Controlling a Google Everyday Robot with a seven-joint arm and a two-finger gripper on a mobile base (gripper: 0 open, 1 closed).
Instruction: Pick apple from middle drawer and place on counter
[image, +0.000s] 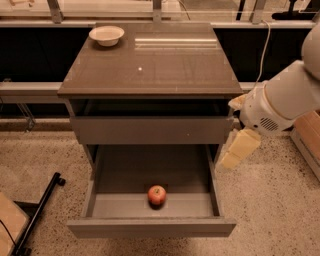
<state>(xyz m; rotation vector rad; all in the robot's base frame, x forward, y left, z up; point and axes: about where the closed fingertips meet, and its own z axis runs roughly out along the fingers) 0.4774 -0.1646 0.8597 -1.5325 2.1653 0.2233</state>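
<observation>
Seemingly from above and in front, the one camera view is looking down on a grey drawer cabinet standing on a speckled beige floor (272, 210). The glossy brownish-grey square counter (150, 67) is forming the cabinet's top slab, and a shallow white bowl (106, 35) is sitting near its far left corner. Below the slab, the plain grey upper drawer panel (152, 130) is sitting nearly flush with the cabinet's front.

Under that panel, the plain grey handle-less middle drawer (150, 227) is standing pulled well out toward the camera, with its wide rectangular tray showing. The small round red apple (157, 195) with a yellowish patch is lying on the tray floor, about midway between the side walls and near the front wall, touching neither.

At the right, the robot's bulky white arm (285, 100) is reaching in from the frame's edge. Its cream-coloured gripper (239, 149) is hanging beside the cabinet's right side, level with the gap between the two drawers, above and to the right of the apple and well apart from it. The gripper is open; it is carrying nothing visible.

A black bar (37, 215) is lying slantwise on the floor at the lower left.
</observation>
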